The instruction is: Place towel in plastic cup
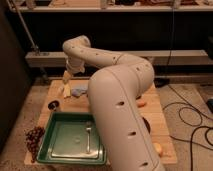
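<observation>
The big white arm (120, 105) fills the middle of the frame. It rises from the bottom edge, leans back towards the upper left and folds at a rounded elbow high over the far left part of the table (156, 122). From there the last links drop steeply, so the claw (66, 78) hangs pointing down, well above the table at the left centre of the frame. Its pale fingers stand apart with nothing between them. The towel (78, 91), a crumpled light-blue cloth, lies on the table just to the lower right of the claw, apart from it, with its right edge hidden behind the arm. A pale yellow strip (66, 90) lies beside the towel, right under the claw. Nearer to me sits a green tray (60, 116) with a piece of cutlery (88, 134) in it, and dark grapes (34, 137) lie at its left side.
</observation>
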